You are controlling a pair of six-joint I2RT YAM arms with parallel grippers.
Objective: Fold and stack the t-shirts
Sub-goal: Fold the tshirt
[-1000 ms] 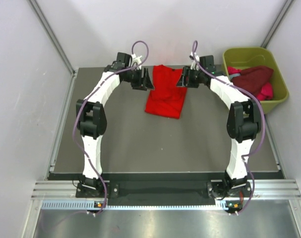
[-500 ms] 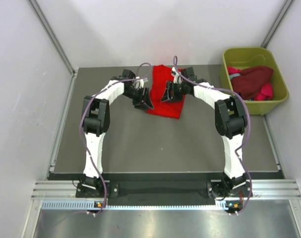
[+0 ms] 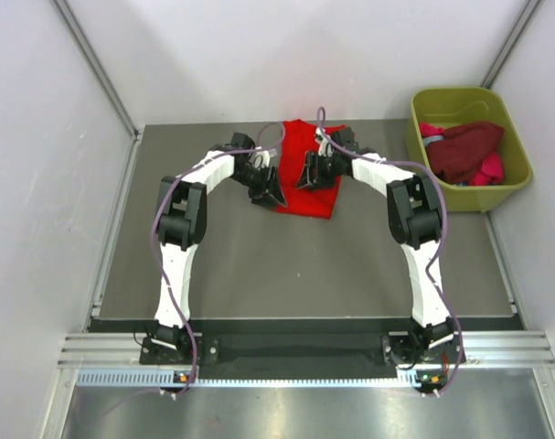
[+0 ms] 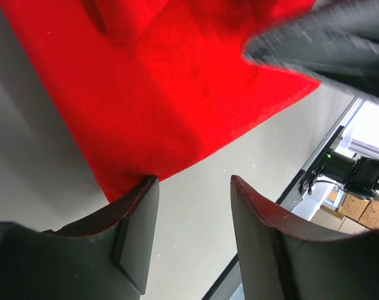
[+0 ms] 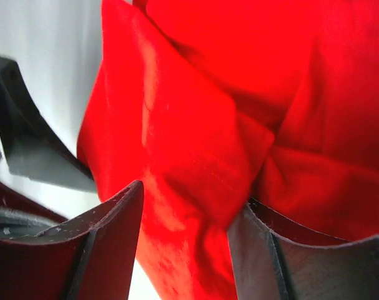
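The bright red t-shirt (image 3: 300, 142) lies folded in a rough rectangle at the back middle of the table. My left gripper (image 3: 272, 190) is at its near left corner. In the left wrist view the left gripper (image 4: 192, 187) is open and empty over bare table, one fingertip (image 4: 145, 194) at the red t-shirt's (image 4: 164, 94) corner. My right gripper (image 3: 310, 175) is over the shirt's near half. In the right wrist view the right gripper (image 5: 189, 200) is open with a raised fold of the red t-shirt (image 5: 195, 125) between its jaws.
An olive-green tub (image 3: 455, 93) stands at the back right with a dark maroon t-shirt (image 3: 464, 146) and a magenta-pink one (image 3: 490, 169) bunched inside. White walls close in the table on the left, back and right.
Both grippers have moved from the shirt's far corners toward me and inward, to its near left corner and near half. The shirt and the tub lie as before.
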